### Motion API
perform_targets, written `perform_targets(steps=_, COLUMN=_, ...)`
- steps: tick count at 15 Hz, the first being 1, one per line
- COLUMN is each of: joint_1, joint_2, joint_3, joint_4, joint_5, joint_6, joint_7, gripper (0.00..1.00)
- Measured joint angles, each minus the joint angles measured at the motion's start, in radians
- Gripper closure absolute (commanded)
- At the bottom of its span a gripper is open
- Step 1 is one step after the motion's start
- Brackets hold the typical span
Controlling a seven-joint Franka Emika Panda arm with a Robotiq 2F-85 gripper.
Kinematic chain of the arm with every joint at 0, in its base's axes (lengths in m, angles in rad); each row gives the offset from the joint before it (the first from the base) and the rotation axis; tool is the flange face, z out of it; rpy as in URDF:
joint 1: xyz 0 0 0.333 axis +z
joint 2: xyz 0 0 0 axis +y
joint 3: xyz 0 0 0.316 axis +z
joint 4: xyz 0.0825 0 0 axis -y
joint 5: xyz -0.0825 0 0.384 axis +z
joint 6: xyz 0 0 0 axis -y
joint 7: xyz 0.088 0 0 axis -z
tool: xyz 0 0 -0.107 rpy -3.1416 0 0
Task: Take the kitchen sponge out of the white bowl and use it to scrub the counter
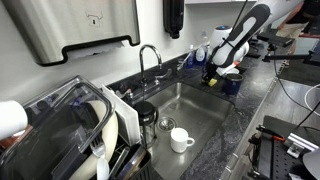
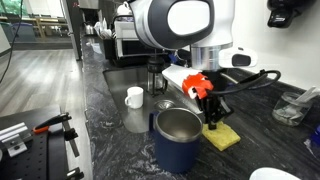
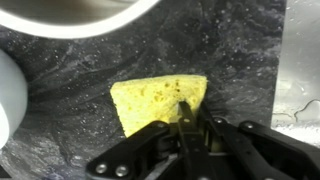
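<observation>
The yellow kitchen sponge [image 3: 150,100] lies flat on the dark speckled counter. It also shows in both exterior views [image 2: 224,137] [image 1: 211,83]. My gripper [image 3: 185,112] is shut on the sponge's near edge and presses it onto the counter. It points down, as both exterior views show [image 2: 213,122] [image 1: 214,76]. The dark pot's rim [image 3: 80,15] runs along the top of the wrist view, just beyond the sponge. Part of a white bowl shows at the bottom edge of an exterior view [image 2: 275,175].
A dark pot with a steel inside [image 2: 178,140] stands close beside the sponge. The sink [image 1: 190,110] holds a white mug [image 1: 180,138]. A faucet [image 1: 148,55] and a dish rack [image 1: 70,130] are further along. A white rounded object [image 3: 8,95] is at the wrist view's left.
</observation>
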Motion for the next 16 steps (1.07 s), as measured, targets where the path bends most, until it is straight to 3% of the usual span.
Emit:
perform_targets(steps=6, joint_1=-0.039, joint_2=0.001, joint_3=-0.022, joint_4=0.005, joint_5=0.005, joint_6=0.009, joint_7=0.006, gripper=0.97)
perform_targets(steps=7, joint_1=-0.043, joint_2=0.001, joint_3=-0.014, joint_4=0.006, joint_5=0.011, joint_6=0.012, joint_7=0.005, gripper=0.64)
perform_targets(steps=8, joint_1=-0.044, joint_2=0.001, joint_3=-0.006, joint_4=0.007, joint_5=0.016, joint_6=0.014, joint_7=0.005, gripper=0.63)
perform_targets(steps=10, joint_1=-0.044, joint_2=0.001, joint_3=0.008, joint_4=0.008, joint_5=0.023, joint_6=0.015, joint_7=0.006, gripper=0.51)
perform_targets(steps=16, joint_1=-0.033, joint_2=-0.002, joint_3=0.015, joint_4=0.025, joint_5=0.019, joint_6=0.013, joint_7=0.035, gripper=0.08)
